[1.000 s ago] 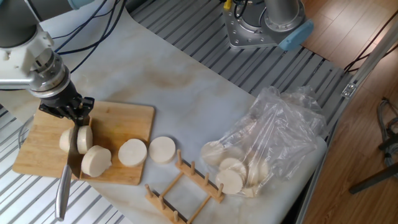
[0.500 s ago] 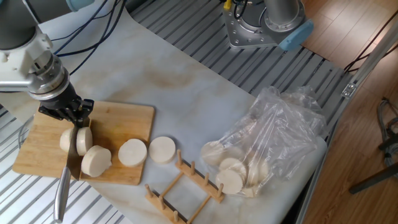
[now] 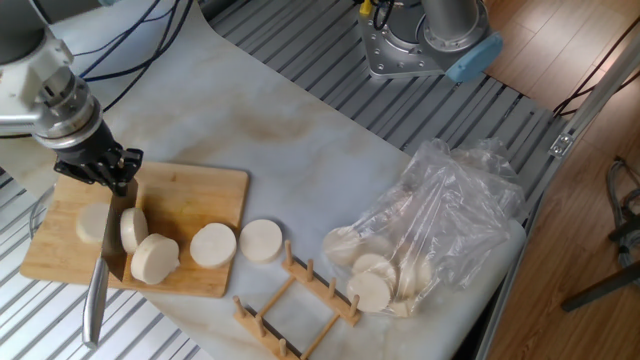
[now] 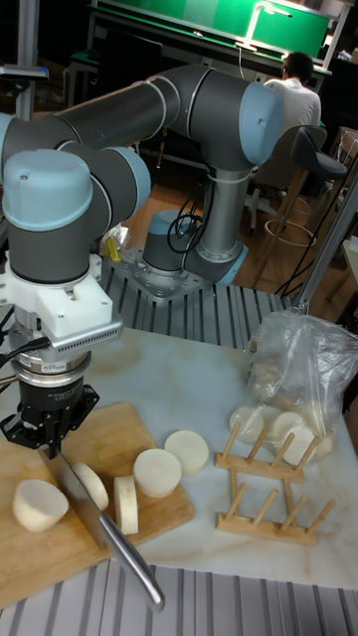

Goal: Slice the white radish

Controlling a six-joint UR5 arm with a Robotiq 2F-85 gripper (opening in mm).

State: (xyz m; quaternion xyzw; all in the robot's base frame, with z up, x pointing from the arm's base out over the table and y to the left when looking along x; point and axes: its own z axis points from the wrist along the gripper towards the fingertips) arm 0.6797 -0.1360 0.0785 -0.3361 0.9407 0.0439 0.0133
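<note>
The white radish [image 3: 91, 222] [image 4: 39, 504] is a short cream stub lying at the left of the wooden cutting board [image 3: 195, 195] [image 4: 117, 434]. My gripper [image 3: 110, 178] [image 4: 47, 437] stands above the board, shut on a steel knife [image 3: 94, 300] [image 4: 109, 545]. The blade runs down between the stub and a freshly cut slice [image 3: 133, 228] [image 4: 92, 484]. Three more round discs lie to the right [image 3: 155, 258] [image 3: 212, 244] [image 3: 261, 240], the last one off the board.
A small wooden rack [image 3: 295, 298] [image 4: 267, 487] sits in front of the discs. A clear plastic bag [image 3: 445, 215] [image 4: 303, 363] with pale slices lies at the right. The arm's base [image 3: 425, 40] is bolted at the back on the slatted metal table.
The gripper and knife have shifted left and slightly back. The radish stub slid left with the blade, opening a gap between it and the cut slice.
</note>
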